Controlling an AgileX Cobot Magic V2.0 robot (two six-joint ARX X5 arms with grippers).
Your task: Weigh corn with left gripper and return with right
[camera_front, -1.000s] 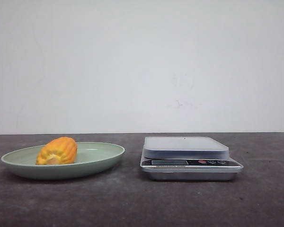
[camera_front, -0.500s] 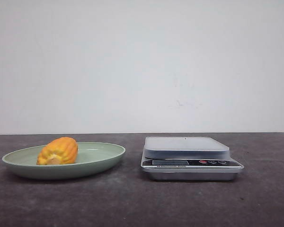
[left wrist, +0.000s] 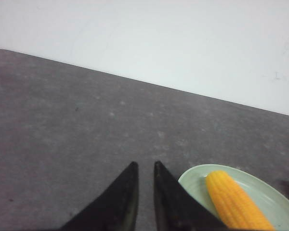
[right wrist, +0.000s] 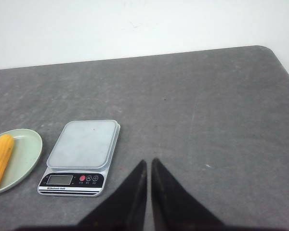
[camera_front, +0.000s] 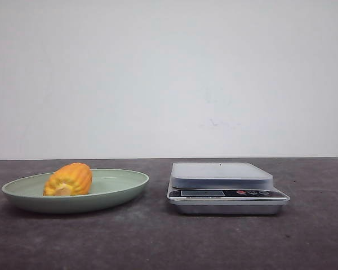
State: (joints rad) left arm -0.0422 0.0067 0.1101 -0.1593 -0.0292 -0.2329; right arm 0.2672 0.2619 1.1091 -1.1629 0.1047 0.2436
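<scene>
Yellow-orange and ridged, the corn (camera_front: 69, 179) lies on its side in a pale green plate (camera_front: 115, 188), on the left part of it, with the pale core end turned to the front edge of the bench. The plate stands on the grey bench (camera_front: 158, 242) toward the left edge. Nothing touches the corn.

Just beside the plate, toward the right edge, stands a kitchen scale (camera_front: 227, 191) with a flat pale platform, a small display and round buttons on its front strip. The plate and the scale are near each other but apart.

The left gripper (left wrist: 144, 168) hangs over bare bench near the plate, apart from the corn. Its two black pointed fingers (left wrist: 123, 197) are almost together, with only a thin gap, and they grasp nothing. The right gripper (right wrist: 149, 166) hangs over bare bench on the side of the scale away from the plate. Its fingers (right wrist: 171, 202) are also nearly closed on nothing.

Behind the far edge of the bench rises a plain white wall (camera_front: 169, 79).
</scene>
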